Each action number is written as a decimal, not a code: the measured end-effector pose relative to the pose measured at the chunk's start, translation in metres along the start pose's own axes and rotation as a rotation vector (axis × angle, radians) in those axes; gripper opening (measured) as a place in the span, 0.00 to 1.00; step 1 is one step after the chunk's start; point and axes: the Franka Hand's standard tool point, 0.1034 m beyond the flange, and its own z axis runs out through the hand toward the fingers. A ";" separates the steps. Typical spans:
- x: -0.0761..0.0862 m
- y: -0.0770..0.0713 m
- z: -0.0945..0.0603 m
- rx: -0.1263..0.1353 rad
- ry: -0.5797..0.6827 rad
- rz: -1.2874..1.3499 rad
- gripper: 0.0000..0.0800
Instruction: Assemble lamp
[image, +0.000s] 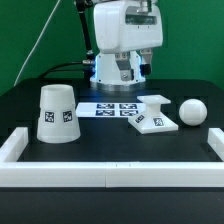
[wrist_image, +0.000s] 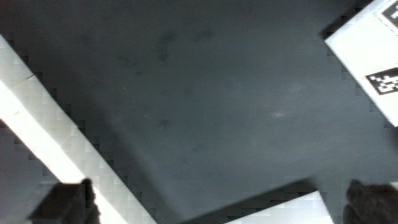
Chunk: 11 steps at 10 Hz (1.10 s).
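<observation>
Three white lamp parts stand on the black table in the exterior view. The cone shade (image: 58, 113) is at that view's left. The flat blocky base (image: 155, 115) is right of centre. The ball-headed bulb (image: 192, 111) lies beside the base, further right. My gripper (image: 127, 72) hangs at the back, above and behind the parts, touching none. In the wrist view my gripper (wrist_image: 217, 205) is open and empty, its dark fingertips (wrist_image: 63, 205) wide apart over bare table. A white corner with a tag (wrist_image: 370, 50) shows at the frame edge; I cannot tell which piece it is.
The marker board (image: 110, 108) lies flat between the shade and the base. A long white rail (image: 110, 178) borders the table's front and sides. It also shows in the wrist view (wrist_image: 36, 115) as a white band.
</observation>
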 end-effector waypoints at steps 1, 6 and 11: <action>0.000 0.000 0.000 0.000 0.000 0.000 0.87; -0.001 0.000 0.002 0.002 -0.003 0.000 0.87; -0.043 -0.047 0.008 0.006 -0.027 0.256 0.87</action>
